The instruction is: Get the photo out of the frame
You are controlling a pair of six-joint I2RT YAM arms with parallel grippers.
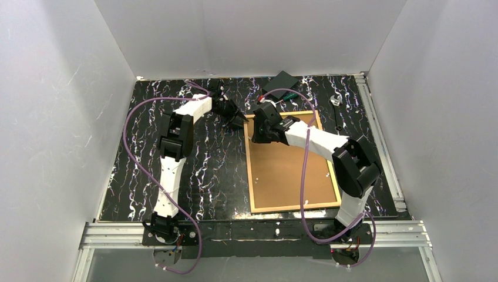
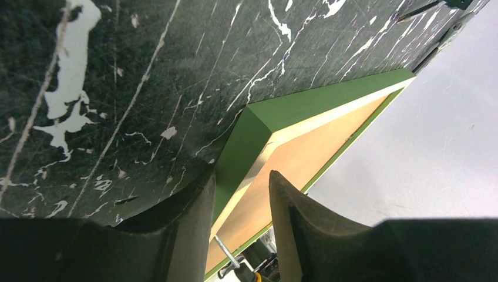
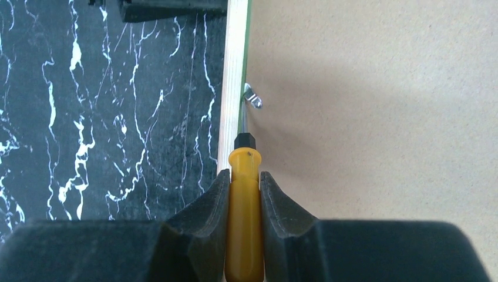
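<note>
Matt brown backing board, bare pale-wood frame edge, glossy plastic screwdriver handle.

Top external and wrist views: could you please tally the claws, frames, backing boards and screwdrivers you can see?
claws: 2 (left claw, right claw)
frame: 1
backing board: 1
screwdrivers: 2
Total: 6

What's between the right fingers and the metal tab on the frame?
A yellow-handled screwdriver: right gripper fingers clamp its handle, its shaft reaches the metal tab on the frame. Shows in the right wrist view.
</note>
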